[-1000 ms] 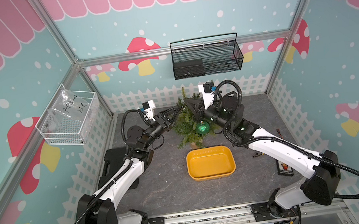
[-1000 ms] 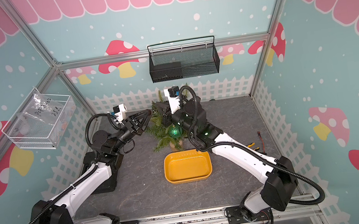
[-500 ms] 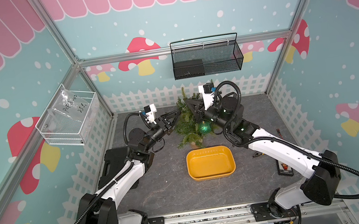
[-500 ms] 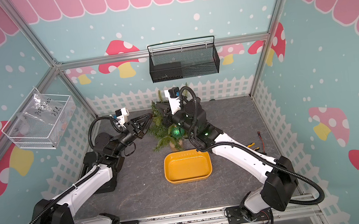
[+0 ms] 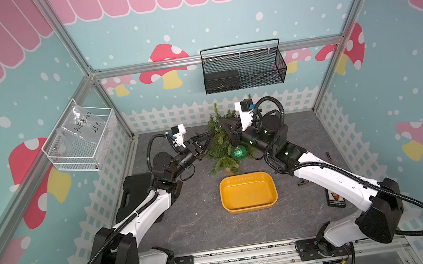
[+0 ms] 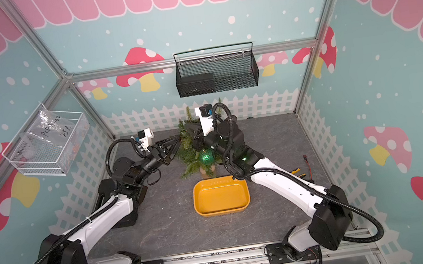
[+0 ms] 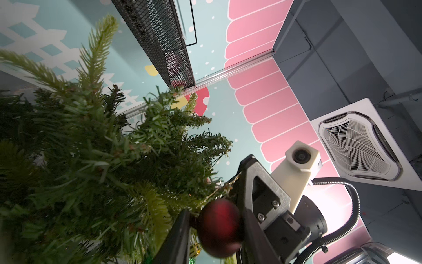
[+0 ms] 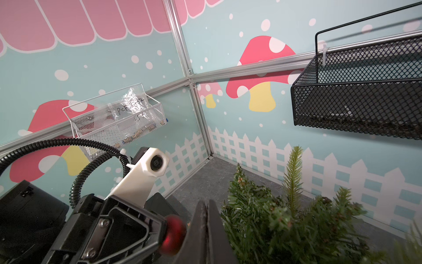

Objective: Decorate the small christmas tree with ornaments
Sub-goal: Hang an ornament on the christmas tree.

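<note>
The left gripper is clasping the small dark red ball at the left side of the small christmas tree, which is standing near the middle of the worktop's back edge. The right gripper is closed tight just beside the ball. Probably the hanging loop is needing to go over a branch tip before the left jaws are letting go.

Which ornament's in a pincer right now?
The small dark red ball, clamped in the left pincer. The glittery green ball hangs on the tree, in no pincer.
</note>
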Action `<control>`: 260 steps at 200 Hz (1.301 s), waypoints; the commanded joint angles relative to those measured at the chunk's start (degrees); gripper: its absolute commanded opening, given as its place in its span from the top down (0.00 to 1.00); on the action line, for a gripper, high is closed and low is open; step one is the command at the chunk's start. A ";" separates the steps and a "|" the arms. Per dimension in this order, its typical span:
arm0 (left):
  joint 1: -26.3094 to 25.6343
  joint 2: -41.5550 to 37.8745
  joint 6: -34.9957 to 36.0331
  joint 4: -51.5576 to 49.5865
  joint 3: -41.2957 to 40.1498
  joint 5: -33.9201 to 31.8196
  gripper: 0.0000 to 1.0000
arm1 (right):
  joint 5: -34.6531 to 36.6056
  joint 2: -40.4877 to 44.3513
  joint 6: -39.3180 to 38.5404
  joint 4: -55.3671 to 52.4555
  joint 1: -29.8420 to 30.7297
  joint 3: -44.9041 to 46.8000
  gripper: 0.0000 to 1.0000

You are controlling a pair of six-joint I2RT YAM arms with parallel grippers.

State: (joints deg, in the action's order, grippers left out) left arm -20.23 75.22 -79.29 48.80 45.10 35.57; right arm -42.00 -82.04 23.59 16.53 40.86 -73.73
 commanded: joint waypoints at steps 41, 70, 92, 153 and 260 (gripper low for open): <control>-0.16 -2.85 1.23 -2.66 -2.12 -0.76 0.74 | 0.07 1.68 -0.51 0.79 -0.17 0.43 0.82; -0.14 -4.09 2.53 -4.78 -2.89 -1.15 0.73 | 0.20 2.01 -0.66 0.78 -0.16 0.39 0.80; -0.10 -4.89 3.09 -5.47 -3.65 -1.73 0.71 | 0.51 2.21 -0.60 0.78 -0.16 0.35 0.74; -0.07 -7.86 4.38 -8.02 -5.09 -3.66 0.40 | 1.21 3.56 -0.74 0.79 -0.12 0.30 0.65; -0.28 -18.44 10.20 -22.44 -6.44 -6.44 0.30 | 3.49 8.32 -1.26 -2.00 -0.26 0.69 0.42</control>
State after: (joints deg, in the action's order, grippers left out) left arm -20.27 59.86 -72.58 32.80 39.00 30.57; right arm -39.68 -76.73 23.42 15.27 40.84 -73.60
